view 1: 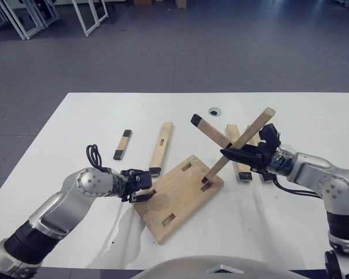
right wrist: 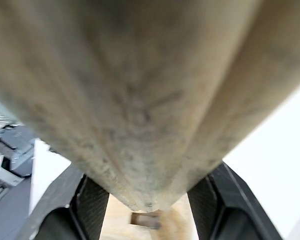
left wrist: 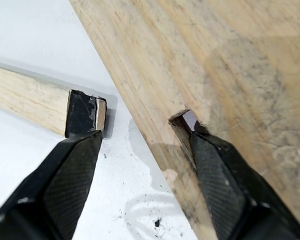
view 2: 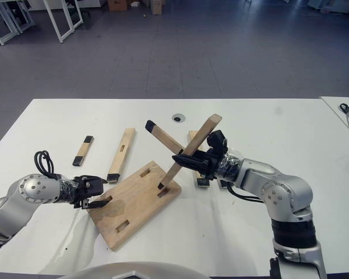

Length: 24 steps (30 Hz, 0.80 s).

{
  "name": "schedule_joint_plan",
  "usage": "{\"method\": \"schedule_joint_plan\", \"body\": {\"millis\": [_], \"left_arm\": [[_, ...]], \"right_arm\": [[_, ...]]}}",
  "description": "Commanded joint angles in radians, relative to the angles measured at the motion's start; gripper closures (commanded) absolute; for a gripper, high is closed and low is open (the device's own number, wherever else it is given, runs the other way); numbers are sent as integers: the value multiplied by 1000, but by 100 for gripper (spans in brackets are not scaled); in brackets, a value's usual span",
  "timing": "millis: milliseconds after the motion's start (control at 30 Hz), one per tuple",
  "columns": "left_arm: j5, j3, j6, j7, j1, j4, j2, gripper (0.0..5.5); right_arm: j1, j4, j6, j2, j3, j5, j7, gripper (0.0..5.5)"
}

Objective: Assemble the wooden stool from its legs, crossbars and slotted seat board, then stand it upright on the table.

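The slotted seat board (view 1: 177,197) lies flat near the table's front edge. My left gripper (view 1: 141,189) is open at the board's left edge, one finger (left wrist: 220,180) on the wood by a slot (left wrist: 186,120), the other finger (left wrist: 70,180) over the table. My right gripper (view 1: 235,156) is shut on a leg with a short crossbar joined to it, held tilted above the board. The leg's lower tip (view 1: 206,181) rests at a slot on the board's right side. In the right wrist view the held wood (right wrist: 140,100) sits between both fingers (right wrist: 90,205).
A short black-tipped crossbar (view 1: 123,144) and a slotted leg (view 1: 161,148) lie behind the board on the left; the leg's black cap (left wrist: 85,115) is beside my left gripper. More loose pieces (view 1: 239,163) lie under the right arm. A cable hole (view 1: 214,110) and scissors (view 2: 348,110) sit farther back.
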Motion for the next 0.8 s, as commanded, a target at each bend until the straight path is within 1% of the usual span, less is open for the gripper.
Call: {"method": "schedule_joint_plan", "body": {"millis": [33, 167, 233, 333, 400, 533, 667, 767, 800], "left_arm": [[12, -45, 40, -4, 70, 23, -24, 228], [16, -41, 41, -8, 69, 25, -27, 228], [17, -39, 41, -10, 66, 25, -27, 228], [15, -34, 49, -8, 66, 20, -30, 228], [14, -29, 63, 2, 68, 6, -37, 228], [-29, 19, 166, 35, 24, -65, -90, 228], [-32, 16, 209, 48, 30, -100, -112, 228], [-53, 6, 275, 78, 15, -146, -174, 228], [-59, 1, 292, 86, 14, -161, -189, 228]], "right_arm": [[69, -48, 31, -14, -15, 17, -20, 349], [113, -28, 2, -28, 13, -41, -12, 349], [127, 0, -47, -48, 44, -120, -17, 349], [128, 19, -178, -105, 145, -319, -50, 349], [113, 17, -256, -124, 206, -415, -76, 349], [101, 43, -317, -121, 240, -465, -76, 349], [88, 103, -365, -120, 264, -528, -72, 349], [79, 127, -334, -106, 359, -550, -64, 349], [78, 148, -312, -116, 414, -568, -41, 349]]}}
